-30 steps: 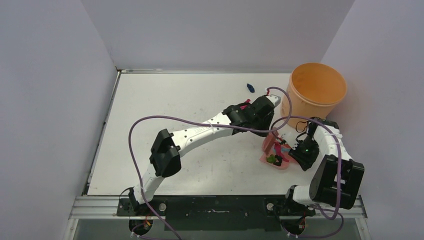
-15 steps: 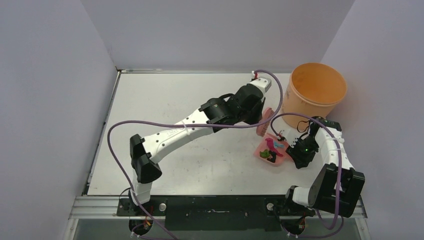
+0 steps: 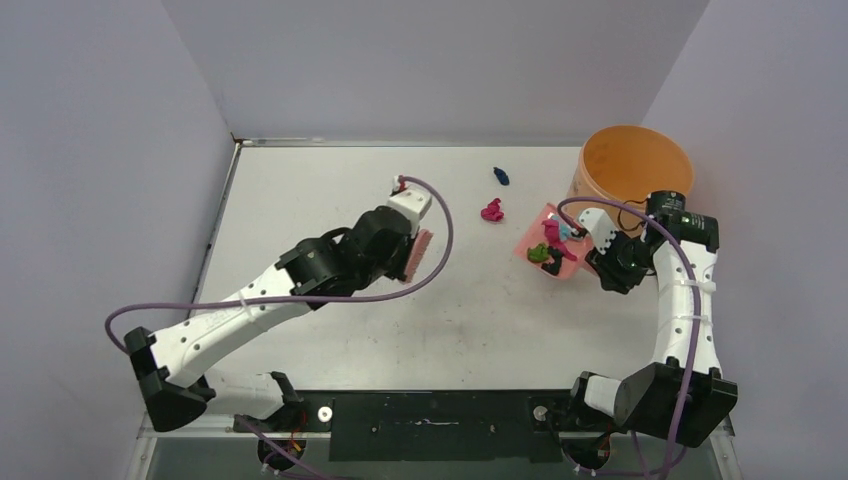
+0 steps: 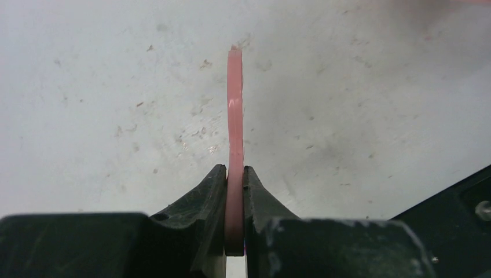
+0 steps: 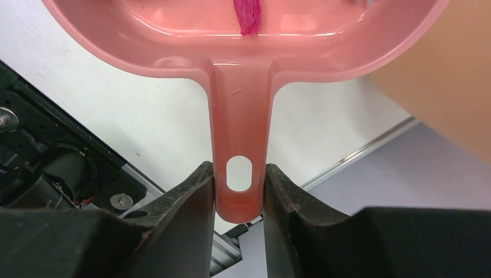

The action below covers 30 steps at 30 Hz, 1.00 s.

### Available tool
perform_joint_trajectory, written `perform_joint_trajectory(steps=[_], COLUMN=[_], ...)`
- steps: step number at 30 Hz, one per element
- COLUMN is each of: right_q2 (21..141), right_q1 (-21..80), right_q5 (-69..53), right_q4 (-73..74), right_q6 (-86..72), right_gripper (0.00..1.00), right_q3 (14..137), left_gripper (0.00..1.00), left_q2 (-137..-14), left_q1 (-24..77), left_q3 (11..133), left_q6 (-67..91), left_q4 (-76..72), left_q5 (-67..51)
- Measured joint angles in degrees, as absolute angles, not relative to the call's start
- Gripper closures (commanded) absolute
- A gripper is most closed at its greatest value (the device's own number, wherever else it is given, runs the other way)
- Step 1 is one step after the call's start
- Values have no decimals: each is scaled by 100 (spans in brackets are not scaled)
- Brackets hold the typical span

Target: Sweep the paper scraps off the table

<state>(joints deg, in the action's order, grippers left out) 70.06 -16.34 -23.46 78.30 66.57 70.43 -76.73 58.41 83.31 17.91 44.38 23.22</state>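
My right gripper (image 3: pixel 607 254) is shut on the handle of the pink dustpan (image 3: pixel 540 234), held above the table (image 3: pixel 300 200) beside the orange bucket (image 3: pixel 635 170). The pan holds several paper scraps (image 3: pixel 548 245), magenta, green and cyan. In the right wrist view the handle (image 5: pixel 238 156) sits between my fingers and a magenta scrap (image 5: pixel 248 14) lies in the pan. A magenta scrap (image 3: pixel 492 210) and a dark blue scrap (image 3: pixel 501 176) lie on the table at the back. My left gripper (image 3: pixel 412 240) is shut on the pink hand brush (image 3: pixel 421 256), seen edge-on in the left wrist view (image 4: pixel 234 127).
The orange bucket stands at the table's back right corner. Purple cables loop from both arms. The table's metal rim (image 3: pixel 215 240) runs along the left side, and a black rail (image 3: pixel 430 415) lies along the near edge.
My left arm has swung left and back toward the table's middle with the brush. My right gripper has lifted the dustpan and carried it back toward the bucket. A magenta scrap now shows on the table.
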Motion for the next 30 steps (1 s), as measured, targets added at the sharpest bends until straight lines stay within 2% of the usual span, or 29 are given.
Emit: perform_joint_trajectory(steps=[4, 8, 18, 24, 30], right_q2=[7148, 7581, 9111, 9487, 9480], right_q1=[-1610, -1621, -2091, -2145, -2139], right_q5=[-2464, -2510, -2263, -1011, 738], right_q4=[7983, 7964, 7957, 7599, 6674], right_q6=[6351, 5900, 4768, 4484, 5137], right_gripper=[95, 95, 95, 95, 94], right_q3=[7745, 8676, 11172, 11642, 11491], left_gripper=[100, 100, 100, 100, 100], left_q2=[-6637, -6012, -5441, -5380, -5196], left_q1=[5487, 5312, 5299, 5299, 5299], left_q3=[6775, 5787, 4851, 4851, 4851], left_q6=[1684, 1647, 1522, 1490, 1487], left_q4=[4198, 3826, 3277, 3229, 3229], left_q5=[2174, 1789, 1503, 1487, 1468])
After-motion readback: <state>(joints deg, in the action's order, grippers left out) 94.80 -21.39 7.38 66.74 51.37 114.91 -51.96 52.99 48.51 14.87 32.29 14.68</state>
